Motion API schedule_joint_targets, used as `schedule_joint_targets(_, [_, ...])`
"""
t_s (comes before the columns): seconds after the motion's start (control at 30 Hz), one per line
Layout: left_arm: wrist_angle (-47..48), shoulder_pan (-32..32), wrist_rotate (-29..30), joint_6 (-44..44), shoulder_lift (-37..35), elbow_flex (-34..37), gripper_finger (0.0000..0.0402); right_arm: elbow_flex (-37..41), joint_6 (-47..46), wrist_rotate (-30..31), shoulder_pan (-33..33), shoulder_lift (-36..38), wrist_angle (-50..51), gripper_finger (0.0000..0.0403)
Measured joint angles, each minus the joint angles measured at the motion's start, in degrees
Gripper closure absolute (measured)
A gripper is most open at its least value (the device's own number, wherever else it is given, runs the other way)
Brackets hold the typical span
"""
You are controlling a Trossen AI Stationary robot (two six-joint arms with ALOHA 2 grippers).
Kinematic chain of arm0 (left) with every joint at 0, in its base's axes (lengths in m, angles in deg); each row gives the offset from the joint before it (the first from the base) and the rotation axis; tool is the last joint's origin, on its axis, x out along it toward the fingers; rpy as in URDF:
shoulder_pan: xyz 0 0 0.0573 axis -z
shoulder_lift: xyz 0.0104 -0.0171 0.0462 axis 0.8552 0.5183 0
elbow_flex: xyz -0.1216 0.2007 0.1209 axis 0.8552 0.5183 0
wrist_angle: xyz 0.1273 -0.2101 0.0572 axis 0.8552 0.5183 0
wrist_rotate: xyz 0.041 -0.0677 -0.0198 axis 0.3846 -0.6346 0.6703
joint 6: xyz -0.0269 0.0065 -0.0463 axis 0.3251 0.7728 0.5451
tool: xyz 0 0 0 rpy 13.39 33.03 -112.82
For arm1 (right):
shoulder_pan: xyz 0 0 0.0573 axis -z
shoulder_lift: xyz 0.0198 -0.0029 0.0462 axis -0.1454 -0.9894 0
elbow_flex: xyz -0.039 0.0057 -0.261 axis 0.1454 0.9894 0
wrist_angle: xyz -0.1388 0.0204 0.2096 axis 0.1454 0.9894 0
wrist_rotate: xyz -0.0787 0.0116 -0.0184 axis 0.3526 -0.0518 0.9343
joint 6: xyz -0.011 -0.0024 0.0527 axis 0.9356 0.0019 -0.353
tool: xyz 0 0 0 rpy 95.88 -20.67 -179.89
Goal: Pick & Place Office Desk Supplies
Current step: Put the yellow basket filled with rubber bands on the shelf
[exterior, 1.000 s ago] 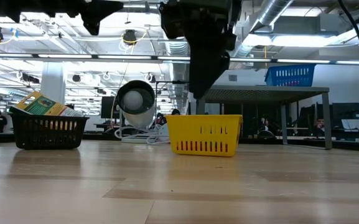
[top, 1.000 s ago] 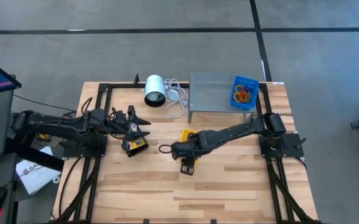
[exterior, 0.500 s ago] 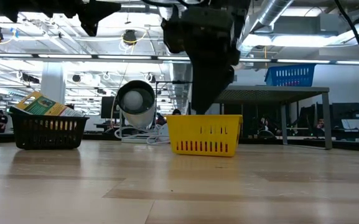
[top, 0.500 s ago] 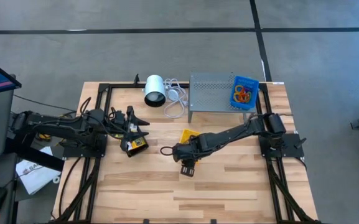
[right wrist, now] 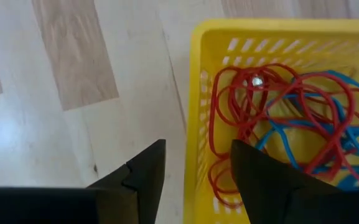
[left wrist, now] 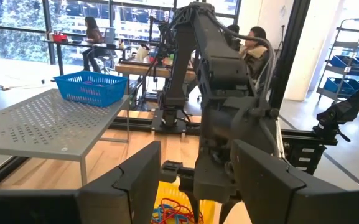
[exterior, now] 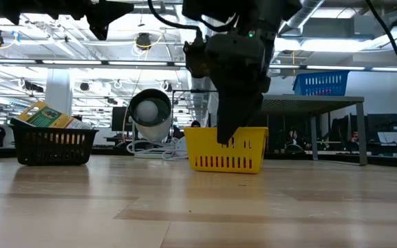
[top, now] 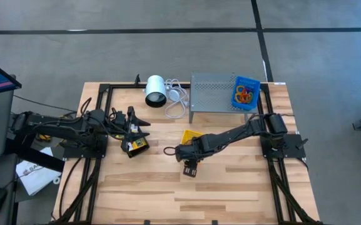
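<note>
The right claw [exterior: 231,138] has dropped lower, fingers apart and empty, over the yellow bin [exterior: 226,149] of rubber bands [right wrist: 279,118] mid-frame. It looks ready to grab some. The left claw [top: 144,129], partly open, waits at the left.

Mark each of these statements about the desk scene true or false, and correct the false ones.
1. The yellow bin holds red and blue rubber bands. True.
2. The blue bin sits on the wooden table top. False: it sits on the grey perforated stand.
3. The right gripper hangs over the yellow bin's wall, its jaws apart. True.
4. The black bin is empty. False: yellow-and-green packets stick out of it.
5. The white cylinder lies on the stand. False: it lies on the table beside the stand.
</note>
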Motion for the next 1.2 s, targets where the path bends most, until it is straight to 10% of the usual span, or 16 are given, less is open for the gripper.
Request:
schedule_joint_targets(0.53, [-0.03,0.0,0.02,0.01,0.0,0.0,0.0211,7.89,-0.59,-2.56,1.32,0.0,-8.71,0.0247])
schedule_joint_targets(0.93, [-0.03,-0.01,0.02,0.01,0.0,0.0,0.0211,8.16,1.38,-1.68,2.06,0.33,-9.03,0.0391])
schedule_joint_targets(1.2, [-0.03,0.0,0.02,0.01,0.0,0.0,0.0211,9.74,-0.88,-3.28,2.03,0.41,-9.83,0.04])
